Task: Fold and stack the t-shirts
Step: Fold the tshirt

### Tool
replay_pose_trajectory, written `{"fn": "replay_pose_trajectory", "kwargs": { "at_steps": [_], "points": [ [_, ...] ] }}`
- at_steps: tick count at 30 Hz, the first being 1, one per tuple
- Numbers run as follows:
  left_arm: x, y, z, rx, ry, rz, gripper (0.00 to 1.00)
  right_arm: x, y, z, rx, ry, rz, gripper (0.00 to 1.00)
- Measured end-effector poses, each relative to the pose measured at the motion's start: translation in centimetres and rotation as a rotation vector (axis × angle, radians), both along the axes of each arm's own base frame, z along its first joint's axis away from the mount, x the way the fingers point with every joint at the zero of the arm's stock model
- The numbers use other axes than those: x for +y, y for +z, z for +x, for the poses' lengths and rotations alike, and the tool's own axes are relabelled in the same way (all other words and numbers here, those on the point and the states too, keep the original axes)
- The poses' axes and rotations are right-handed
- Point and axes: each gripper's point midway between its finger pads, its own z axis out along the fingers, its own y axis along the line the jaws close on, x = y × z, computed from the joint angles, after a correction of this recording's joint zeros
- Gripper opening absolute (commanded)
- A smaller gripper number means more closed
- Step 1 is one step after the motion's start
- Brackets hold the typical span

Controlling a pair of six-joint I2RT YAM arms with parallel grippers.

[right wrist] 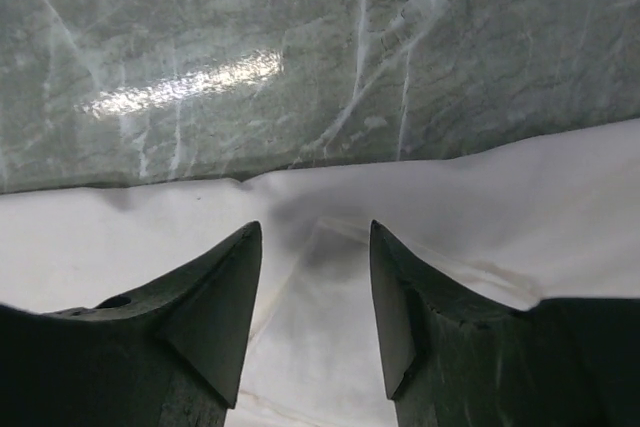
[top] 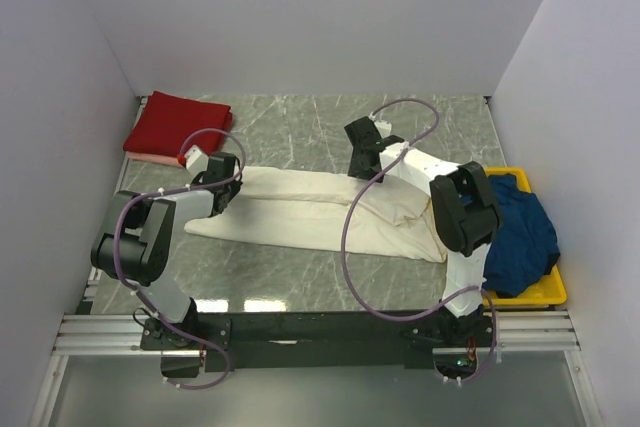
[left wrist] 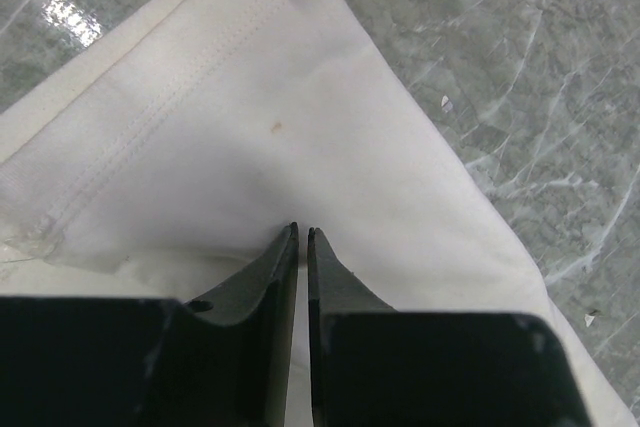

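From above, the cream t-shirt [top: 320, 212] lies in a long folded band across the middle of the marble table [top: 300, 117]. The left arm [top: 150, 232] reaches to its left end and the right arm [top: 465, 212] bends over its far edge. A folded dark red t-shirt [top: 178, 124] sits in the far left corner, with a pink edge [top: 148, 156] showing under it. The navy t-shirt [top: 520, 232] is heaped in the yellow bin [top: 545, 294] on the right. From up here I can't make out either pair of jaws.

The left wrist camera shows what the overhead one can't. The left gripper [left wrist: 302, 234] has its jaws drawn almost together, with only a thin slit between them. They sit right over the cream cloth near a stitched hem. I can't tell whether any cloth is caught in that slit. None of the other shirts shows here.

The right wrist camera looks along the shirt's far edge, with bare marble beyond it. The right gripper [right wrist: 315, 229] has its jaws spread wide and nothing held. They stand on either side of a small crease in the cream cloth.
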Motion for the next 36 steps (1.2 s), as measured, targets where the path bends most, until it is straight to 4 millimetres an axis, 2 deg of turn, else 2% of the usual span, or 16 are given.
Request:
{"fn": "replay_pose_trajectory", "kwargs": {
  "at_steps": [3, 6, 7, 13, 17, 26, 36],
  "points": [
    [0.0, 0.0, 0.0, 0.001, 0.000, 0.001, 0.14, -0.2, -0.9, -0.3, 0.028, -0.001, -0.017, 0.46],
    [0.0, 0.0, 0.0, 0.001, -0.002, 0.002, 0.14, -0.3, -1.0, -0.5, 0.036, -0.002, -0.023, 0.31],
    [0.0, 0.0, 0.0, 0.001, -0.003, 0.002, 0.14, -0.4, -1.0, -0.5, 0.035, -0.002, -0.024, 0.21],
    [-0.1, 0.0, 0.0, 0.002, -0.008, -0.003, 0.13, -0.8, -1.7, -1.4, 0.055, -0.009, -0.032, 0.01],
    [-0.1, 0.0, 0.0, 0.003, -0.008, -0.004, 0.13, -1.3, -1.2, -2.3, 0.054, -0.011, -0.030, 0.00],
    [-0.2, 0.1, 0.0, 0.000, -0.012, -0.009, 0.13, -1.6, 2.5, -4.9, -0.010, -0.021, 0.042, 0.00],
    [-0.1, 0.1, -0.6, 0.000, -0.027, -0.010, 0.11, -0.3, 1.8, -10.1, 0.010, -0.001, 0.140, 0.00]
  ]
}}
